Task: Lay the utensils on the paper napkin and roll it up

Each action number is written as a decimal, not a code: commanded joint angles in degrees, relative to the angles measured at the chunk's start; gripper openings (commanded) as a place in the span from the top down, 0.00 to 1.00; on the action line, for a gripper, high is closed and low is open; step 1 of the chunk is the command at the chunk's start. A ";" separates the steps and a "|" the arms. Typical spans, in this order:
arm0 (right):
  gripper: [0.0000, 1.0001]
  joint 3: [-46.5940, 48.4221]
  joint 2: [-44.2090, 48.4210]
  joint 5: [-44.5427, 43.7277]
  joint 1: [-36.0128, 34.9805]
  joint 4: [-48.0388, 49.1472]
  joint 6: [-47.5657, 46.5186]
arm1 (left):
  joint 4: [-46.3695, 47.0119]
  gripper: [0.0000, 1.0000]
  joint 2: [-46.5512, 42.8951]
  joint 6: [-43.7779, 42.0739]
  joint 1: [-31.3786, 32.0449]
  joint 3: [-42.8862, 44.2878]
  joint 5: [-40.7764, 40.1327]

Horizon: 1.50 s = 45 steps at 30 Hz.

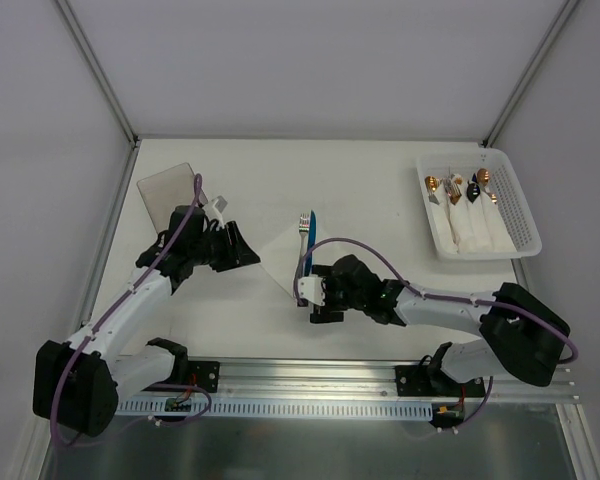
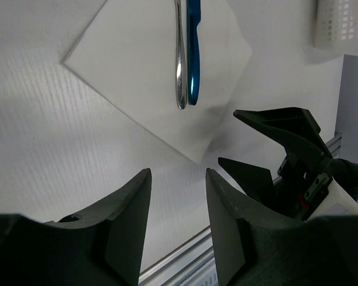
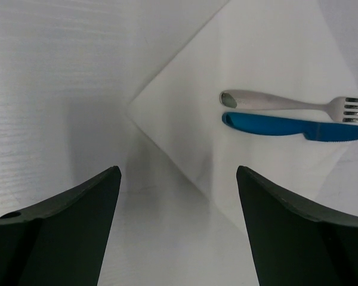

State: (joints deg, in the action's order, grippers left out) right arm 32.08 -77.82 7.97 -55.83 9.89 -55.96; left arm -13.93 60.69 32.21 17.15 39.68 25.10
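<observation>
Paper napkin (image 1: pixel 283 256): one, white, lying flat as a diamond at the middle of the desk (image 1: pixel 380 190).

Top view: the utensils (image 1: pixel 305 235) lie side by side on the napkin, tines toward the far edge. A white basket (image 1: pixel 517 212) of finished rolls stands well apart at the far right. Placing step judged complete; rolling not yet begun.

Left wrist view: left fingers (image 2: pixel 125 214) parted with nothing between them, poised over bare desk just short of the napkin's edge. Fork (image 2: pixel 179 65) and blue knife (image 2: pixel 194 53) lie close together with a narrow gap between their handles, handle ends well inside the sheet. Right fingers (image 2: pixel 280 122) sit near the napkin's corner.

Right wrist view: right fingers spread wide and empty, aimed at a free corner of the napkin. The utensils lie just beyond that corner.

Next move, as judged: get a pinch on the thin, flat corner, fold it over the handles, then roll without pushing the cutlery out of line. The other fingers may need to steady the sheet.
</observation>
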 commanded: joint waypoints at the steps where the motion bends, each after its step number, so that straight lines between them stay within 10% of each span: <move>1: 0.17 0.09 -1.71 2.66 -0.33 5.93 -4.67 | 1.19 0.58 -3.20 2.42 -0.36 -1.27 -1.99; 32: 0.22 1.23 -7.70 -12.97 -1.13 22.10 -0.90 | 0.49 0.53 -3.47 1.19 -1.50 -2.86 -2.95; 45: 0.22 6.33 -6.56 -5.82 5.98 15.72 5.94 | 0.57 0.57 1.45 -7.59 -1.50 1.01 3.90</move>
State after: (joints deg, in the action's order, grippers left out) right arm 35.44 -86.74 -2.79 -52.21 27.49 -54.50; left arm -13.98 61.56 29.19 16.38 38.44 25.43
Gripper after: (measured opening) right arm 0.782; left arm 0.442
